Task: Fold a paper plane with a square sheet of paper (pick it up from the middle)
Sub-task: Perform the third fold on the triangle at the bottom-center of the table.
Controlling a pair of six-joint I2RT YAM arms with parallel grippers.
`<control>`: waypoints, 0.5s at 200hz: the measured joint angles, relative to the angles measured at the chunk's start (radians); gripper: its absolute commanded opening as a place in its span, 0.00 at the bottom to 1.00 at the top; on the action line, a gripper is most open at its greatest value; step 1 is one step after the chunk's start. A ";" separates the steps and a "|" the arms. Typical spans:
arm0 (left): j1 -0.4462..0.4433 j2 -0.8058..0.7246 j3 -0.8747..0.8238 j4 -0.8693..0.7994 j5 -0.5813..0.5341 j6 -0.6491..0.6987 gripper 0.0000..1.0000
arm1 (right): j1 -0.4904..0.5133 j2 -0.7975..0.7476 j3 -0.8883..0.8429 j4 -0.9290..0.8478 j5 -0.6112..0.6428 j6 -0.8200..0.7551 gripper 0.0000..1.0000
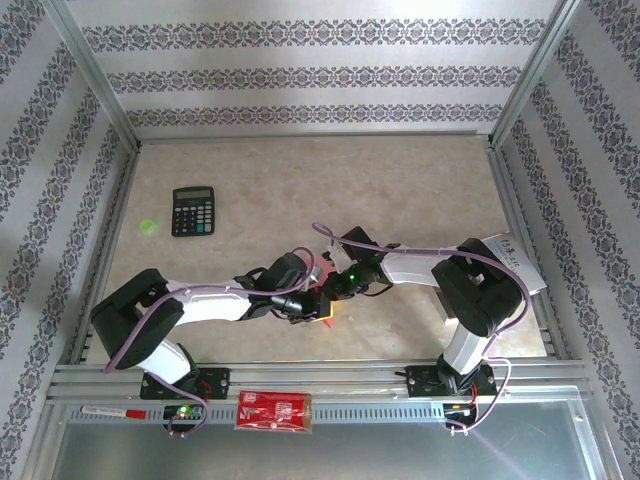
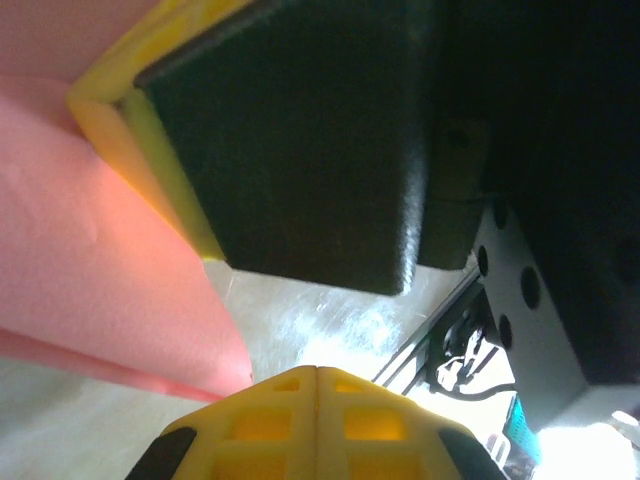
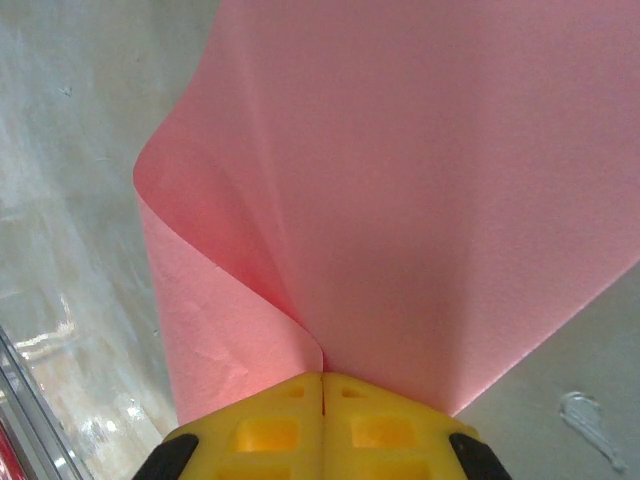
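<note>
Pinching square sheet of paper (image 3: 400, 200) in closed right gripper (image 3: 322, 385) at near centre of table (image 1: 300, 180), with left gripper (image 2: 317, 375) clamped beside its corner, hold unclear. Probably working an early fold; next, matching edges before creasing.

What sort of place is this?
Likely a robot test booth: a marble-look table boxed in by aluminium framing and patterned wallpaper panels, with a left arm and right arm bolted at its near edge.
</note>
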 measured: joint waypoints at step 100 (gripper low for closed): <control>-0.004 0.082 0.000 0.053 -0.003 -0.019 0.00 | 0.000 0.001 0.000 0.001 -0.001 0.000 0.00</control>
